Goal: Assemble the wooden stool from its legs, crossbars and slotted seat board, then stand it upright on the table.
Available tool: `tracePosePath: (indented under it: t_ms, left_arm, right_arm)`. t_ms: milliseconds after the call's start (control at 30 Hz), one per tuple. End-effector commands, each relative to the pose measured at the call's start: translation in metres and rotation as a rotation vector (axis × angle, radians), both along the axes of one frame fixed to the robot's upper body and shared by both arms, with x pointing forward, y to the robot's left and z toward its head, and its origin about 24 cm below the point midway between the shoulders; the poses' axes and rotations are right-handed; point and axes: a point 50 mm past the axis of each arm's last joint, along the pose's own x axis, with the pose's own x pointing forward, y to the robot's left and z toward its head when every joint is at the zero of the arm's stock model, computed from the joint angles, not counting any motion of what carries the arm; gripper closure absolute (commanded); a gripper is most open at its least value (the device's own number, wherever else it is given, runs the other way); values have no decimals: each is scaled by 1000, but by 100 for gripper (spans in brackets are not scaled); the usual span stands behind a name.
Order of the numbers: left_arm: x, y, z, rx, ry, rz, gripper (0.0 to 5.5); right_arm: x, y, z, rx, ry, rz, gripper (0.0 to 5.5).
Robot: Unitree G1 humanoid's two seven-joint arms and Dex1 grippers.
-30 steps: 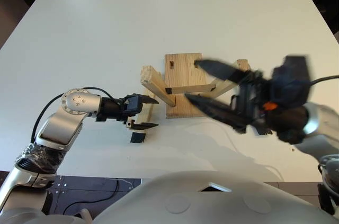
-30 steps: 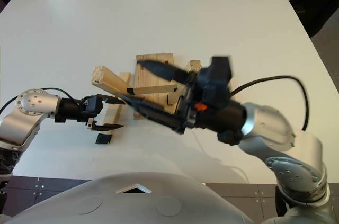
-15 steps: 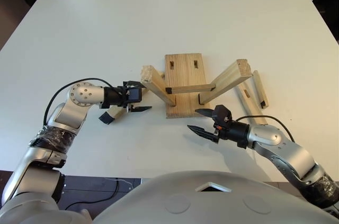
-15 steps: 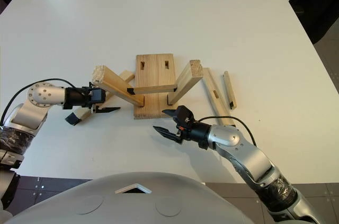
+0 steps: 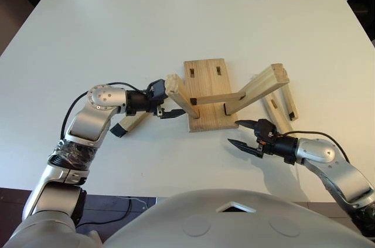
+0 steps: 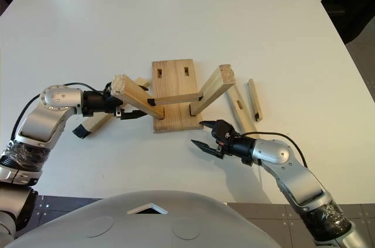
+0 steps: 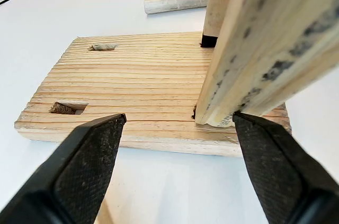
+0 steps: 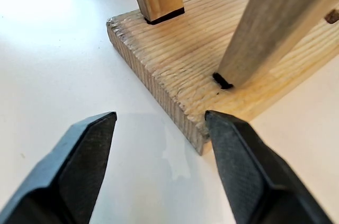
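With left gripper (image 5: 166,106) and right gripper (image 5: 234,132) partly open and empty, we judge the stool (image 5: 215,99) stiff, light, loose-jointed: grip a leg (image 5: 263,85) near the seat (image 5: 205,75).

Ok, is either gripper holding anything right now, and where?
Nothing is held. The left gripper is open with a leg just ahead of its right fingertip, unclamped; the right gripper is open by the board's corner.

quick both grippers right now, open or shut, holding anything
Left gripper: open, jaws just short of a stool leg, not clamped.
Right gripper: open, holding nothing.
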Motion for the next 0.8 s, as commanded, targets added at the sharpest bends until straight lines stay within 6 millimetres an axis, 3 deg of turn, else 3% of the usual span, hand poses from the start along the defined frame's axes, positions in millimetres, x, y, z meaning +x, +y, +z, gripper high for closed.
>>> tracePosePath:
  t_ms: [33,200,467,600,800]
  left_arm:
    - [-14,-27,5,-37,-13,-103,176]
    - [-29,-42,-6,1,-15,-186,176]
    - [-30,-46,12,-95,52,-185,176]
    - [-30,-32,21,-120,98,-167,176]
    - [-5,3,24,-58,56,-55,176]
  right_arm:
    - [0,-14,0,-56,23,-12,241]
    - [-6,-12,13,-36,26,58,241]
    - [-13,-14,10,-58,56,89,241]
    - [-19,-12,5,-73,83,114,241]
    - [-25,-8,-1,-68,98,109,241]
